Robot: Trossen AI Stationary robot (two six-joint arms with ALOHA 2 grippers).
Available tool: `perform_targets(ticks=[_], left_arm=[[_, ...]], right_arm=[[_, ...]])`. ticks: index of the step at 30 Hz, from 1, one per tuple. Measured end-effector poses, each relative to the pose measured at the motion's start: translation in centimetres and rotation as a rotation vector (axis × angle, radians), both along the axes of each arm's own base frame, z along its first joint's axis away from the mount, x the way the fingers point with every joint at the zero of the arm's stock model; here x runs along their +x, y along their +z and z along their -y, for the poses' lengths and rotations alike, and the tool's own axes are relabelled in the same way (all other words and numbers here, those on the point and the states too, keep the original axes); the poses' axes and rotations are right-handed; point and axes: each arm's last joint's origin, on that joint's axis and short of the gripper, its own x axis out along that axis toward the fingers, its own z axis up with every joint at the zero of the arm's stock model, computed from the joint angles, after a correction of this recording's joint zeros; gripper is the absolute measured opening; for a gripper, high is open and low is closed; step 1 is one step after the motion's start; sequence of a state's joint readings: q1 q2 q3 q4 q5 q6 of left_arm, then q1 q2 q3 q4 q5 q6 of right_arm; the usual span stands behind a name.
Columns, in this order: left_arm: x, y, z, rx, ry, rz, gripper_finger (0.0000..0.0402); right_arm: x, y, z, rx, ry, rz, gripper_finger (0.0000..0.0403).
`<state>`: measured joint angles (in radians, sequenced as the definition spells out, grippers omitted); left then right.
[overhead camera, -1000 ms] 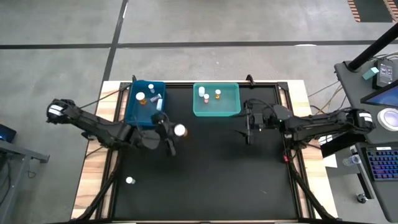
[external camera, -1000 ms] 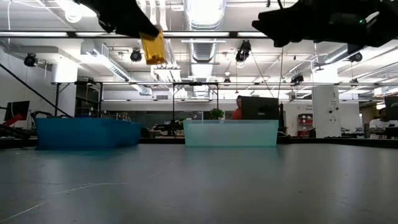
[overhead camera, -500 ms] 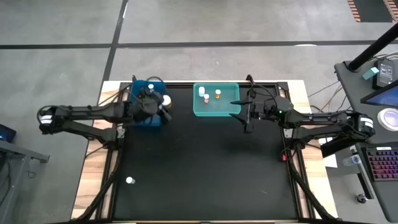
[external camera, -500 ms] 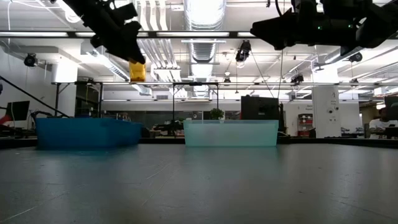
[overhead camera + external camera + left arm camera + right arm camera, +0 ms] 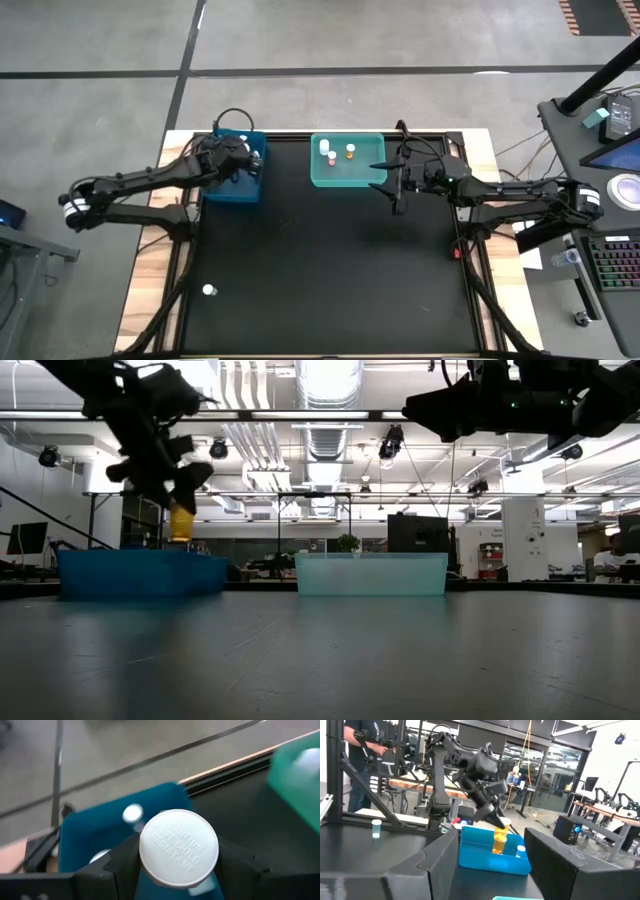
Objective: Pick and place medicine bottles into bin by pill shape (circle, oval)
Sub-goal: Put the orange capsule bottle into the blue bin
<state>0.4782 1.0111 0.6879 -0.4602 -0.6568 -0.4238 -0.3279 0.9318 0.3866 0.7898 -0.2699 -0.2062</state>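
**Amber bottle poised over the blue bin**

Over on the left, the left gripper (image 5: 238,160) hangs above the blue bin (image 5: 222,189), clamped around an amber bottle (image 5: 181,522). From table height the bottle dangles cap-up with its base just above the bin's rim, and the wrist camera shows its white cap (image 5: 178,847) wedged between the two dark fingers, blue bin below. Other bottles already lie in there, so my call: keep the bottle upright, lower it a touch further inside the walls, then part the fingers gently so it doesn't bounce out or knock a neighbour.

Centre table, the teal bin (image 5: 348,161) holds a few small bottles too.

One lone white-capped bottle (image 5: 208,290) sits near the front left of the black mat, well apart from everything.

On the right, the right gripper (image 5: 397,183) waits just beside the teal bin, fingers apart, nothing in them.
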Motion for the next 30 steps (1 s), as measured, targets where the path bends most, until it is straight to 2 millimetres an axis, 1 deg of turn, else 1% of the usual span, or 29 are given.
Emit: perform_targets(ticks=[3, 8, 14, 21, 25, 30], left_arm=[[-0.6, -1.3, -0.3, -0.029, 0.062, 0.014, 0.0198], [-1.2, -3.3, -0.1, -0.059, 0.097, -0.002, 0.0198], [-1.8, -4.7, -0.3, -0.039, 0.191, 0.029, 0.0198], [-2.4, -6.8, -0.1, -0.047, 0.225, 0.072, 0.0198], [-2.6, -7.6, 0.1, -0.045, 0.226, 0.083, 0.0198], [-2.6, -7.6, 0.1, -0.046, 0.223, 0.083, 0.0198]], right_arm=[[0.0, 0.0, 0.0, 0.0, 0.0, -0.001, 0.0219], [0.0, 0.0, 0.0, 0.0, 0.0, -0.001, 0.0219], [0.0, 0.0, 0.0, 0.0, 0.0, -0.001, 0.0219], [0.0, 0.0, 0.0, 0.004, 0.001, -0.001, 0.0219], [0.0, 0.0, 0.0, 0.005, 0.001, -0.001, 0.0219], [0.0, 0.0, 0.0, 0.005, 0.001, -0.001, 0.0219]])
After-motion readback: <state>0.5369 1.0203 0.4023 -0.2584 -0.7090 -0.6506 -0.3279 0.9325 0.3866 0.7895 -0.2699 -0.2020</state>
